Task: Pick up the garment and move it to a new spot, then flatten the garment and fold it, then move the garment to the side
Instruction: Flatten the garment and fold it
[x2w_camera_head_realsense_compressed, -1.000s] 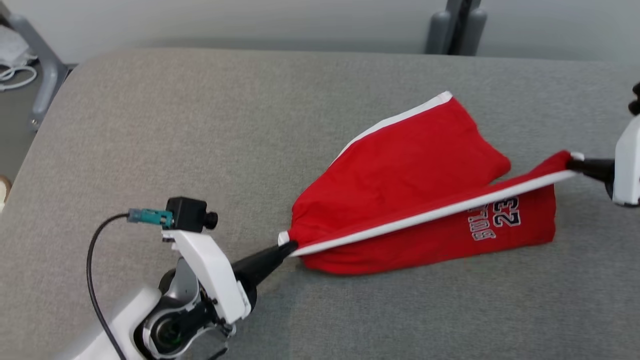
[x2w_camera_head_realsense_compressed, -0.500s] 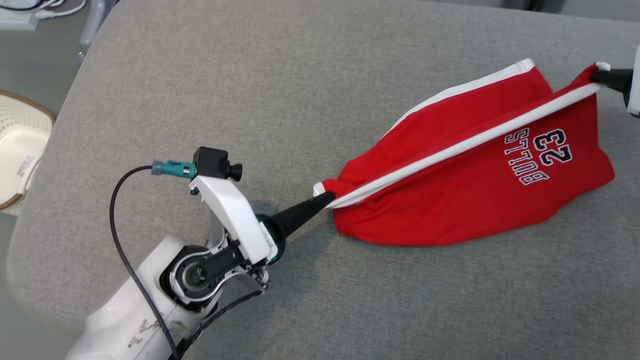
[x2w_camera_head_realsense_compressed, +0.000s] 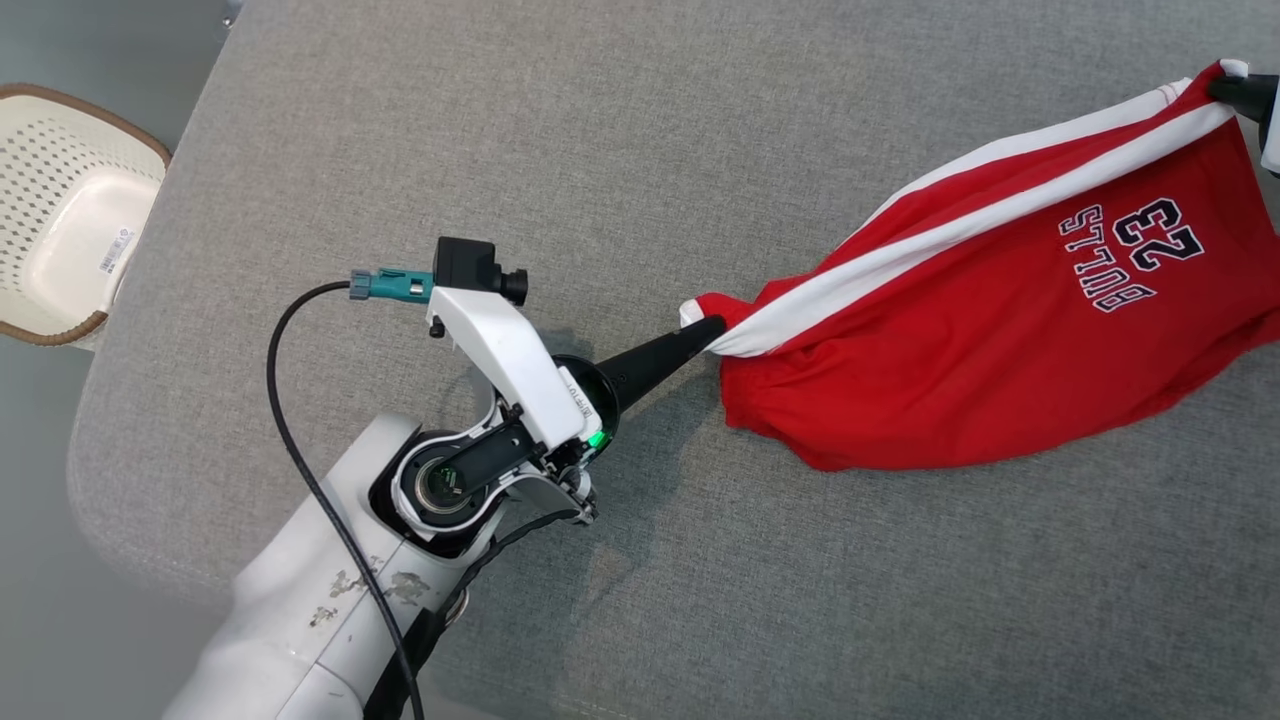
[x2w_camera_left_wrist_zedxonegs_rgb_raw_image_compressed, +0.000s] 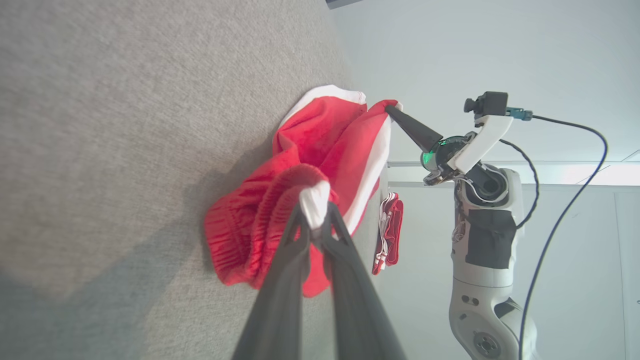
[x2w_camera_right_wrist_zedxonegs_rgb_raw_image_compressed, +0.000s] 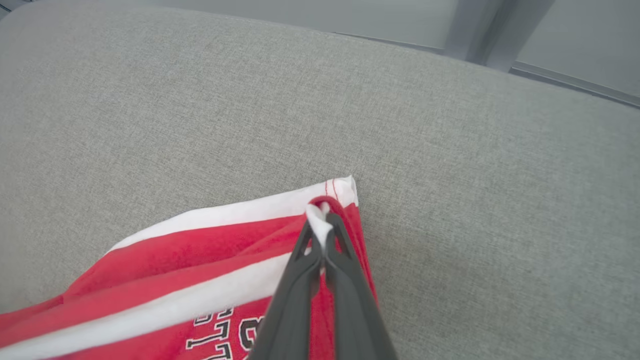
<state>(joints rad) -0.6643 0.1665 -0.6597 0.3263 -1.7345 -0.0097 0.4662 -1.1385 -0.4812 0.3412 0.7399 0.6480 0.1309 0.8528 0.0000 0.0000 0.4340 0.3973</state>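
Observation:
The garment (x2w_camera_head_realsense_compressed: 1000, 350) is a pair of red shorts with a white side stripe and a "BULLS 23" print. It is stretched between both grippers over the grey cushion (x2w_camera_head_realsense_compressed: 600, 130), its lower part sagging onto the fabric. My left gripper (x2w_camera_head_realsense_compressed: 712, 333) is shut on the waistband corner; in the left wrist view its fingertips (x2w_camera_left_wrist_zedxonegs_rgb_raw_image_compressed: 314, 215) pinch a white bit of the bunched garment (x2w_camera_left_wrist_zedxonegs_rgb_raw_image_compressed: 260, 235). My right gripper (x2w_camera_head_realsense_compressed: 1232, 90) is shut on the far end of the stripe at the right edge. The right wrist view shows that gripper (x2w_camera_right_wrist_zedxonegs_rgb_raw_image_compressed: 324, 225) clamping the hem corner of the garment (x2w_camera_right_wrist_zedxonegs_rgb_raw_image_compressed: 200, 280).
A white perforated basket (x2w_camera_head_realsense_compressed: 70, 230) stands on the floor past the cushion's left edge. In the left wrist view another red and white cloth (x2w_camera_left_wrist_zedxonegs_rgb_raw_image_compressed: 391, 230) lies on the far end of the cushion, near my right arm (x2w_camera_left_wrist_zedxonegs_rgb_raw_image_compressed: 480, 210). A grey frame post (x2w_camera_right_wrist_zedxonegs_rgb_raw_image_compressed: 495, 30) stands behind the cushion.
The head camera has swung left and down, bringing the basket into view. Both grippers keep their grip. The far leg has drawn in behind the taut stripe, and the print now shows in full.

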